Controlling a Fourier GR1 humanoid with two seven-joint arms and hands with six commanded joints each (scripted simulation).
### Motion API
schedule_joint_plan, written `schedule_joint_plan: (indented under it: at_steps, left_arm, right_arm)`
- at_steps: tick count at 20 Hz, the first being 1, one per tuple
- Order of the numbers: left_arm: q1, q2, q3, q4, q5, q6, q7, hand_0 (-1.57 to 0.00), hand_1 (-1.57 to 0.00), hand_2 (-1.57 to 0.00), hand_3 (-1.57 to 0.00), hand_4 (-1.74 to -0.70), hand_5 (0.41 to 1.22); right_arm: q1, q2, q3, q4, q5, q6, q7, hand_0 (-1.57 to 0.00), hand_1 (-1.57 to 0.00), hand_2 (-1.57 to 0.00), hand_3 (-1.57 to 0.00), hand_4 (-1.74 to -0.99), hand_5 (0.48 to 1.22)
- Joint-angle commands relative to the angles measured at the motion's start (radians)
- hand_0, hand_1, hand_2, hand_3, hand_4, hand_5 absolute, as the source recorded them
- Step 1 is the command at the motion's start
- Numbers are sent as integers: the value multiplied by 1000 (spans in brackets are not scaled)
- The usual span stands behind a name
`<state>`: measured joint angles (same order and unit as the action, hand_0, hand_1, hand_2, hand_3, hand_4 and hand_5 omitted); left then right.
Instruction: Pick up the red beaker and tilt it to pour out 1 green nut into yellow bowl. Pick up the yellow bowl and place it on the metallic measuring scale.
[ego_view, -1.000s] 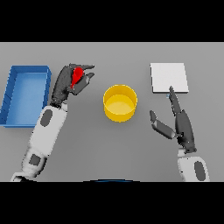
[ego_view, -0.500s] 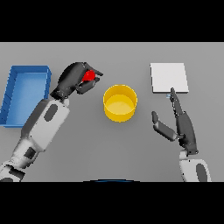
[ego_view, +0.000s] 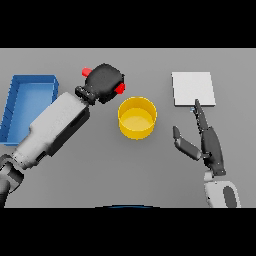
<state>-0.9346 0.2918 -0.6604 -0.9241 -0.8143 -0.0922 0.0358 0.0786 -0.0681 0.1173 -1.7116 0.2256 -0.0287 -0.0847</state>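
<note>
Left hand (ego_view: 105, 82) grips the red beaker (ego_view: 119, 88), tipped sideways at ten o'clock of the yellow bowl (ego_view: 137, 117); right hand (ego_view: 207, 142), fingers straight, rests at six o'clock of the metallic measuring scale (ego_view: 193, 89).

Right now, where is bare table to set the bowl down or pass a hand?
Bare: the table in front of the bowl, and the strip between bowl and scale. Crowded: left of the bowl, where the left hand grips the beaker beside the blue tray; the right hand sits below the scale.
</note>
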Motion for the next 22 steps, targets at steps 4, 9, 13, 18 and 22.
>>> schedule_joint_plan:
  at_steps: [4,9,13,18,22]
  left_arm:
    - [-100,-10,-118,58,-72,-105,-21,-1571,-1571,-1571,-1571,-1672,1214]
    - [-195,-30,-243,123,-137,-174,-51,-1571,-1571,-1571,-1571,-1715,1219]
    - [-256,-34,-341,160,-193,-194,-72,-1571,-1571,-1571,-1571,-1730,1220]
    - [-312,-41,-470,190,-271,-163,-117,-1571,-1571,-1571,-1571,-1735,1221]
    - [-360,-82,-567,237,-330,-143,-121,-1571,-1571,-1571,-1571,-1734,1221]
  right_arm:
    - [5,11,-3,17,6,-16,-18,1,1,1,1,-1237,671]
    - [2,19,-2,9,15,-30,-7,1,1,1,1,-1193,649]
    - [-5,24,14,16,46,-41,4,1,1,1,1,-1188,647]
    - [5,21,0,11,26,-40,-9,1,1,1,1,-1169,624]
    - [-3,21,-5,29,30,-46,-11,1,1,1,1,-1162,627]
